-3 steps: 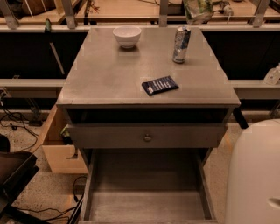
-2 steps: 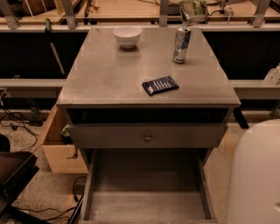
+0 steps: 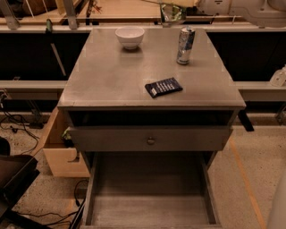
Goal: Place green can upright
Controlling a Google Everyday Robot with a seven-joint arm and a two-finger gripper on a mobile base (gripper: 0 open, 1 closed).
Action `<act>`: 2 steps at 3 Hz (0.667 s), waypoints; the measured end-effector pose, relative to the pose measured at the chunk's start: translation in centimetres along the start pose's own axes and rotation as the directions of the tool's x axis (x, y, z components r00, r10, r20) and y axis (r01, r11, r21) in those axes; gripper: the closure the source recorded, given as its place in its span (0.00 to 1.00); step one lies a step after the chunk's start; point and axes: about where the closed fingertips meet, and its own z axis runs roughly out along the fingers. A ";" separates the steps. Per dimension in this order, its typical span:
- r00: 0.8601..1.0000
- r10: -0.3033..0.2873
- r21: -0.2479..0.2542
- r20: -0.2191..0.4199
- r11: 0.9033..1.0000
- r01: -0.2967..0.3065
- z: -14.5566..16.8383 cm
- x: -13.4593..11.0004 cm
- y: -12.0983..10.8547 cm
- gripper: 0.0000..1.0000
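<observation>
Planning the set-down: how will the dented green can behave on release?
The gripper holds the short green-and-white aluminium can beyond the grey table's far edge. Dents suggest light, easily crushed walls. Squat, so probably stable upright, though it may rock.

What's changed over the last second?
The end effector, at the far edge of the table, has carried the green can leftward in the view, still held above the tabletop. The white bowl, slim silver-blue can, dark packet and open drawer have not moved.
</observation>
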 end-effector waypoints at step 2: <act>0.987 -0.155 -0.020 -0.037 0.988 0.155 6.4 6.7 3.1 1.00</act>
